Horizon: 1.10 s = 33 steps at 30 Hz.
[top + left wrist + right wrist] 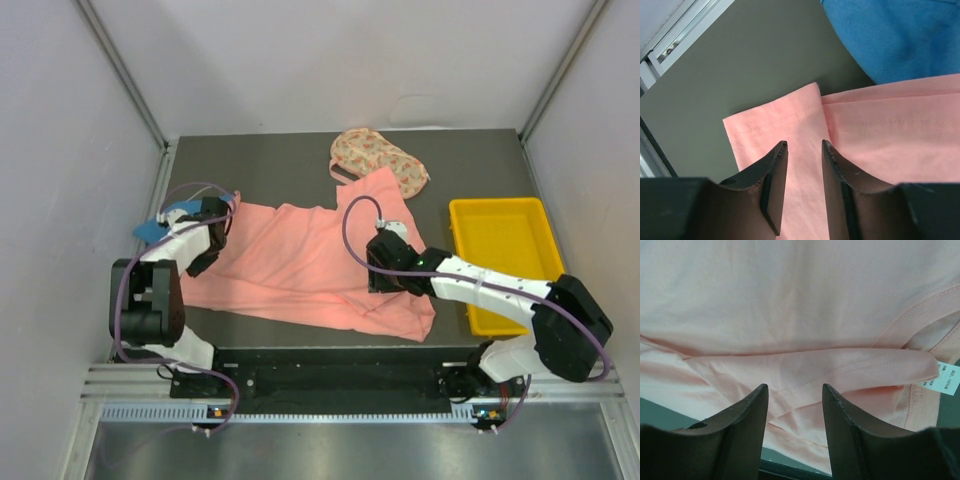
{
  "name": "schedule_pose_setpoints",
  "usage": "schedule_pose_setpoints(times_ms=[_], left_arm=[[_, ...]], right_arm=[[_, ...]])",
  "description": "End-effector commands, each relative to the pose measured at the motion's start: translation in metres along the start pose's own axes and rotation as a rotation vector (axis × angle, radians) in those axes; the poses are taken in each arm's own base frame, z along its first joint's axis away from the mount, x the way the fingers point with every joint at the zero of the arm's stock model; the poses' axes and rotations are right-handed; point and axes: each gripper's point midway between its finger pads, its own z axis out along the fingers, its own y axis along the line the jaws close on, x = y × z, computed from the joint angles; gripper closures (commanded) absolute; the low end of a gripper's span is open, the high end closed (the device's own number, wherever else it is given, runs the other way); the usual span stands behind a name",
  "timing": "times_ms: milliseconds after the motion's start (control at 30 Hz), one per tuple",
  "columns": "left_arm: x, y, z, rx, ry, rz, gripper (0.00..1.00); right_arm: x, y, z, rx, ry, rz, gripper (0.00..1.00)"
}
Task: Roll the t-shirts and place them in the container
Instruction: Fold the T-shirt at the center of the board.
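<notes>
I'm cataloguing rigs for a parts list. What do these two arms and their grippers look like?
Both the left arm and right arm pair bulky black joints with white link covers. A purple cable loops along each. The fingers are matte black, tapered wedges.

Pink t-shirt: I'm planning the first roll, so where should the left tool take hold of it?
Pinch the folded strip of the body at its stitched bottom hem, coming down from above. It lies flat on the table, folded along the front edge of the pink t-shirt, and the open left tool hangs just over it.
</notes>
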Motion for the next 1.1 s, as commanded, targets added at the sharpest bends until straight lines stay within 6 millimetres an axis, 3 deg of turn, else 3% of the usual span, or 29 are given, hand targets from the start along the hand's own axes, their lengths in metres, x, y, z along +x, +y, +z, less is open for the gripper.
schedule_pose_setpoints(times_ms=[0, 300, 667, 733, 933, 1067], left_arm=[[-0.014, -0.007, 0.005, -0.024, -0.046, -0.039, 0.63], [-0.018, -0.006, 0.016, -0.051, -0.066, -0.047, 0.72], [-0.021, -0.014, 0.020, -0.025, -0.059, -0.032, 1.00], [-0.022, -0.017, 0.018, -0.006, -0.058, -0.034, 1.00], [-0.031, -0.019, 0.012, 0.015, -0.071, -0.042, 1.00], [-0.035, -0.020, 0.006, 0.032, -0.071, -0.051, 1.00]], right_arm=[[-0.008, 0.008, 0.002, -0.033, -0.036, -0.052, 0.52], [-0.008, 0.023, 0.001, -0.043, -0.060, -0.135, 0.45], [0.027, 0.054, 0.000, -0.048, -0.020, -0.275, 0.46], [0.032, 0.056, 0.000, -0.050, -0.009, -0.275, 0.46], [0.037, 0.048, 0.008, -0.005, 0.004, -0.285, 0.53], [0.035, 0.045, 0.011, 0.020, -0.002, -0.287, 0.68]])
